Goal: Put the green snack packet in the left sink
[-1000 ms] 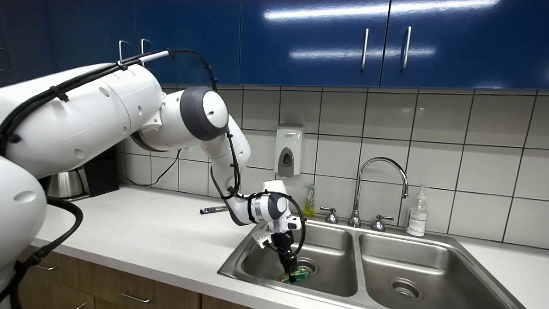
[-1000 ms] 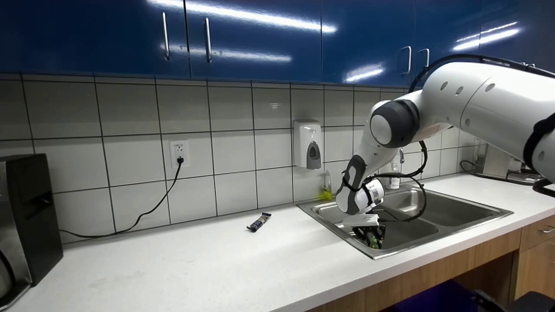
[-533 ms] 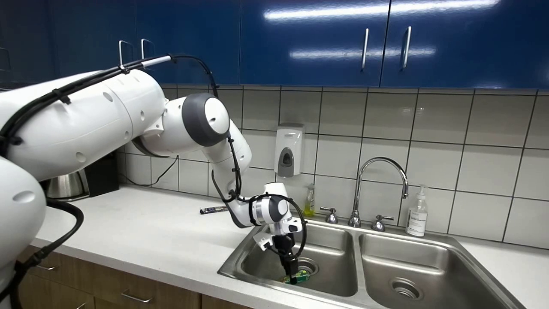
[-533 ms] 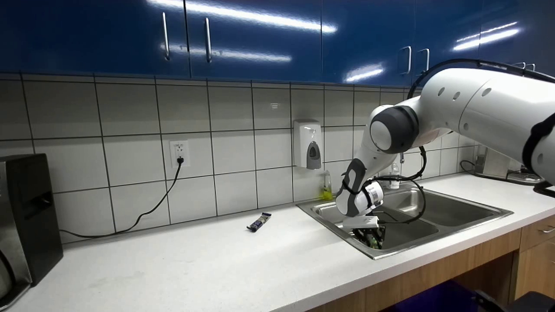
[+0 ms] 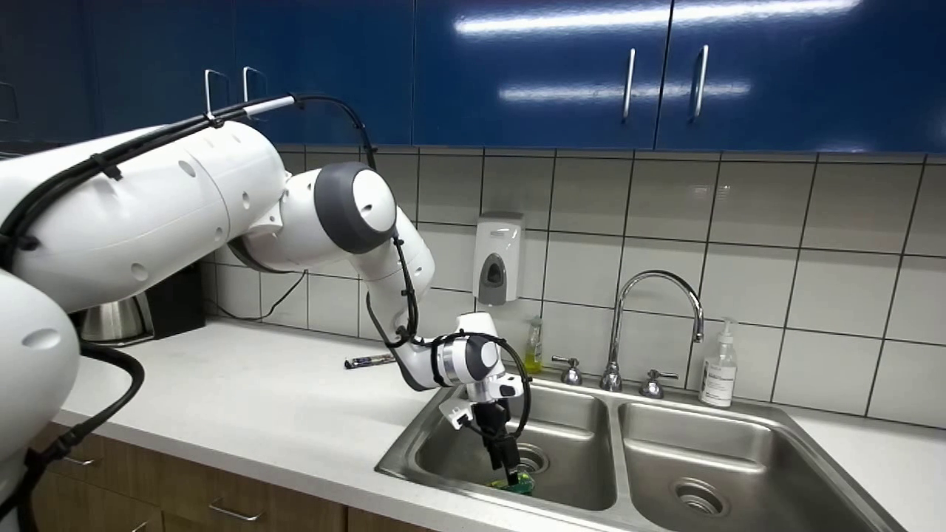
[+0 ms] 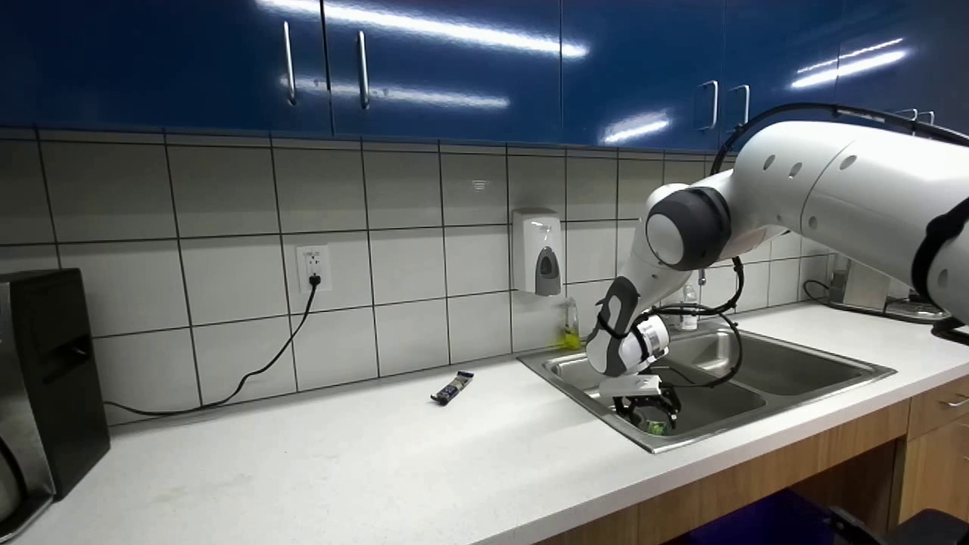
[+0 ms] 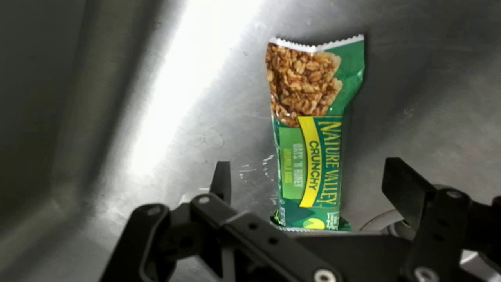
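The green snack packet (image 7: 309, 164) lies face up on the metal floor of the left sink (image 5: 576, 443), its lower end close to the drain (image 5: 531, 458). Above it stands my gripper (image 7: 307, 176), spread wide. One of its fingertips (image 7: 223, 180) is left of the packet, the other to the right, with bare metal showing on both sides, so neither touches it. In both exterior views the gripper reaches down into the basin and partly covers the packet (image 6: 655, 428).
A divider separates the right basin (image 5: 709, 458) from this one. Behind the sink stand the faucet (image 5: 615, 340), a yellow-green bottle (image 5: 533, 347) and a white pump bottle (image 5: 718, 373). A dark wrapped bar (image 6: 453, 387) lies on the counter.
The gripper has opened and let go of the green snack packet, which now rests on the basin floor. The arm sank slightly, then hardly moved.
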You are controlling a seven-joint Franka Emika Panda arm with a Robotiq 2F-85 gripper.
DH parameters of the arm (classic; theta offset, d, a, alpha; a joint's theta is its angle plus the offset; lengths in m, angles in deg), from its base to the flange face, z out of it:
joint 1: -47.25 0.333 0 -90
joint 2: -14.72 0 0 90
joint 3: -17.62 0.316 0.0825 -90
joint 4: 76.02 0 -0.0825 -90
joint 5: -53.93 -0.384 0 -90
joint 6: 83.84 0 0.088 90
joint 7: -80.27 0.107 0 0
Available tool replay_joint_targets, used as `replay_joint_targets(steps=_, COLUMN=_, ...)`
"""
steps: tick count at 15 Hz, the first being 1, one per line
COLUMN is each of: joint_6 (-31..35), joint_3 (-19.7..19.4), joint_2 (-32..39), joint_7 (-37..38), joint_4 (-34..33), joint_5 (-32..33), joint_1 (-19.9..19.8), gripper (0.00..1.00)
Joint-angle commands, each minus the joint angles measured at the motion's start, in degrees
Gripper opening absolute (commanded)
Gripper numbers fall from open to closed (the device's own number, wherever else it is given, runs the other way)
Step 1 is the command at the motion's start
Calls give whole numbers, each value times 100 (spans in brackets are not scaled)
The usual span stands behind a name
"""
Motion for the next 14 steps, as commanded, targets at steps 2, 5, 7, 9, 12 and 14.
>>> replay_joint_targets(steps=2, joint_6=-167, joint_3=-211, joint_2=-403, joint_7=27, joint_4=289, joint_5=75, joint_1=258, gripper=100)
replay_joint_targets(steps=5, joint_6=-162, joint_3=-305, joint_2=-623, joint_7=42, joint_4=445, joint_5=151, joint_1=436, gripper=100)
replay_joint_targets(steps=7, joint_6=-138, joint_3=-353, joint_2=-787, joint_7=40, joint_4=571, joint_5=196, joint_1=550, gripper=100)
replay_joint_targets(steps=9, joint_6=-118, joint_3=-397, joint_2=-972, joint_7=55, joint_4=725, joint_5=248, joint_1=661, gripper=100)
replay_joint_targets(steps=12, joint_6=-92, joint_3=-417, joint_2=-1245, joint_7=31, joint_4=940, joint_5=333, joint_1=768, gripper=100)
replay_joint_targets(steps=14, joint_6=-107, joint_3=-334, joint_2=-1458, joint_7=-115, joint_4=1094, joint_5=374, joint_1=761, gripper=100)
